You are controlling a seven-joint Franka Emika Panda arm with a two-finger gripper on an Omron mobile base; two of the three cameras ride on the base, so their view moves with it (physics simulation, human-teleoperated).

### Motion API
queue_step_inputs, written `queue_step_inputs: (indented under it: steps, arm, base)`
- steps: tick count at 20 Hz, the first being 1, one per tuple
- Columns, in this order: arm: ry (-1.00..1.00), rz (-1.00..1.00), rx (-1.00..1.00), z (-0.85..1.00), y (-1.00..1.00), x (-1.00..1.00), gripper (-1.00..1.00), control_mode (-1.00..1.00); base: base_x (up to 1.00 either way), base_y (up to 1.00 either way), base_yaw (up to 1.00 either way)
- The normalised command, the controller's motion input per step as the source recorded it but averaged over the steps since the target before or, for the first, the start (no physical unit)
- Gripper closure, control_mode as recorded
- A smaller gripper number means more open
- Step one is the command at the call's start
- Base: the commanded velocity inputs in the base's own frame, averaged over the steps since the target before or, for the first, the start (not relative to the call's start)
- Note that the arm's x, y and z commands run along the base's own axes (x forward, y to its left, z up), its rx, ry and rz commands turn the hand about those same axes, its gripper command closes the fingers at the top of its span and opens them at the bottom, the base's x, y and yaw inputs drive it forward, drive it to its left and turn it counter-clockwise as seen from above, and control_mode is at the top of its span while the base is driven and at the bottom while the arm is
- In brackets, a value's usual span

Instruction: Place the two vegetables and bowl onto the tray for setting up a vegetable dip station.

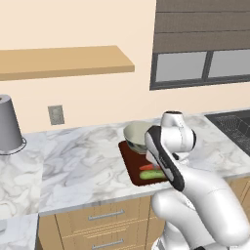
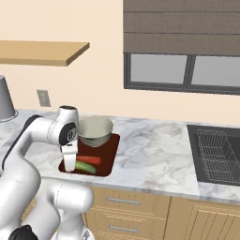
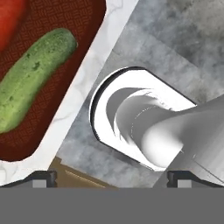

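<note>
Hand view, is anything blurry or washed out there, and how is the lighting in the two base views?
Hand view: cucumber and tray weave look sharp; the carrot is cut off by the frame edge. Left base view: flat even light, no glare, the arm hides part of the tray. Right base view: equally even, the bowl crisp, only soft shading beneath it.

The tray (image 2: 108, 154) is set on the counter (image 2: 154, 159), near its front edge. The bowl (image 2: 95, 131) is placed on the back part of the tray. The carrot (image 2: 89, 160) is laid on the tray in front of the bowl, and the cucumber (image 2: 86, 167) is laid just in front of the carrot, close to the tray's front rim. The sink (image 2: 216, 154) is found well off to the right. A paper towel roll is stood on the counter far to the left. A shelf (image 1: 63, 61) is hung on the wall above.
</note>
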Motion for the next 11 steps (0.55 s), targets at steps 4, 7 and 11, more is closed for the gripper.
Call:
queue_step_inputs:
  steps: [4,7,11]
  arm:
    - [-0.02,0.29,-0.03,0.15,0.03,-0.32,-1.0,-1.0]
    - [-0.07,0.31,-0.01,0.15,0.02,-0.32,-1.0,-1.0]
    - [-0.1,0.31,-0.01,0.13,0.05,-0.31,-1.0,-1.0]
  base:
    - [0.0,0.0,0.0]
    - [0.0,0.0,0.0]
    - [0.0,0.0,0.0]
